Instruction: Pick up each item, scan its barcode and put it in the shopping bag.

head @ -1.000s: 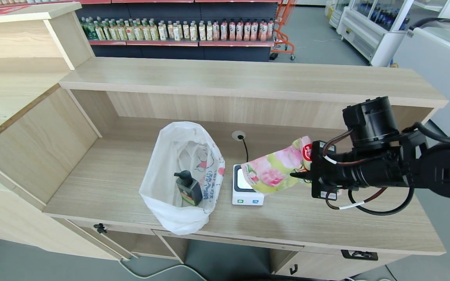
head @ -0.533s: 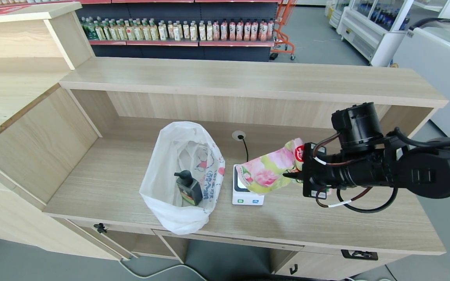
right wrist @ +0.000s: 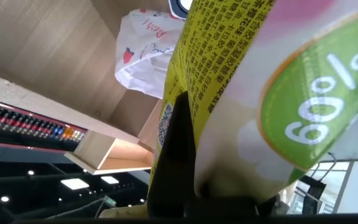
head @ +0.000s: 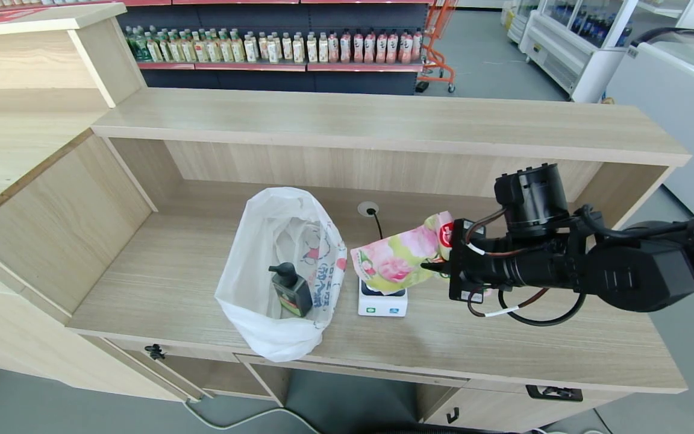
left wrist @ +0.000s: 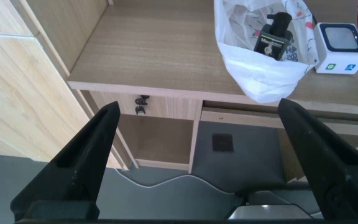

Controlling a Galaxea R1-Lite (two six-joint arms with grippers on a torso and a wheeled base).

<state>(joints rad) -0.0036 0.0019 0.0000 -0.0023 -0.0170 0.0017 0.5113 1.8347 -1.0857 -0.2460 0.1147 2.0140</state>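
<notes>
Black left gripper [left wrist: 199, 109] sits spread wide and empty, out past the counter's [head: 160, 283] front edge. White shopping bag [head: 256, 313] stands open at the front edge, left of centre, with a dark pump bottle [head: 291, 291] inside and a white scanner [head: 382, 304] just beside it. Floral pouch [head: 398, 260] hangs over the scanner, pinched at one end by the right gripper [head: 437, 266].

The right arm [head: 630, 274] is matte black, cylindrical-jointed, with looped black cables [head: 540, 323].
</notes>
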